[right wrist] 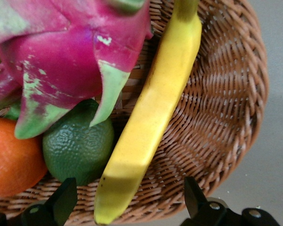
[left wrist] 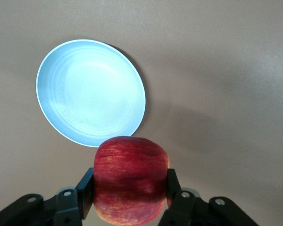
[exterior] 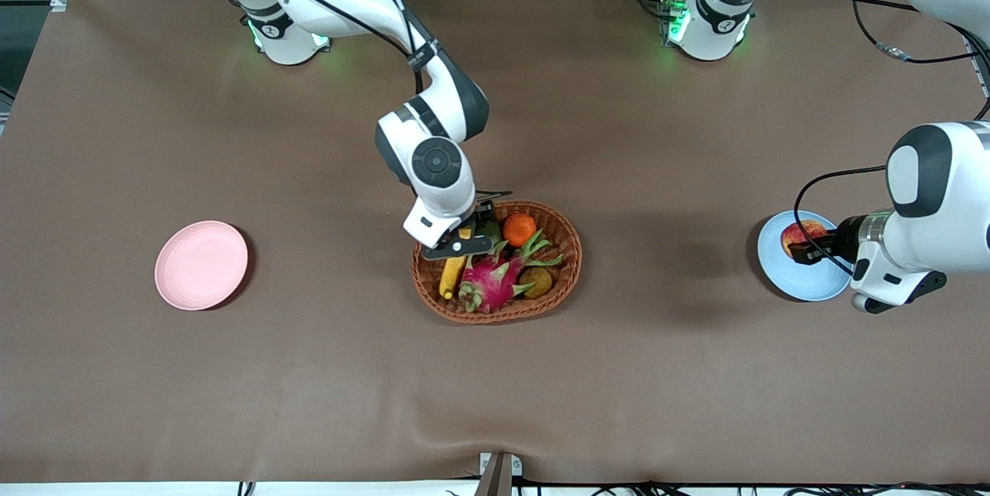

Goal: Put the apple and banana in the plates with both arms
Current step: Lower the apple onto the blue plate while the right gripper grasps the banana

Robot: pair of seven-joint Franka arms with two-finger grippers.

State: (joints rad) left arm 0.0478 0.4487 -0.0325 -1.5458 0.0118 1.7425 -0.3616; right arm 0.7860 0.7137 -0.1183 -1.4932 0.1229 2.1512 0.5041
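**Apple held over blue plate, banana between spread fingers**

Front view: the left end effector [exterior: 798, 252] grips the round red apple [exterior: 803, 233] over the light blue round plate [exterior: 804, 279]; the right end effector [exterior: 464, 242] is down in the oval brown wicker basket [exterior: 568, 279] over the long yellow banana [exterior: 451, 275]. The pale pink round plate [exterior: 201, 265] sits on the brown counter [exterior: 309, 372] toward the right arm's end.

Left wrist view: the fingers [left wrist: 85, 192] clamp the apple [left wrist: 130, 179]; the plate [left wrist: 90, 104] lies below.

Right wrist view: the spread fingers [right wrist: 63, 200] straddle the banana's [right wrist: 151, 117] end without touching it.

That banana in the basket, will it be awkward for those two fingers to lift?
Probably a little. The banana looks stiff, so it should not droop, but it is long, and a grip near one end may let it tilt. Its smooth skin might slip. The open right gripper straddles its end in the basket.
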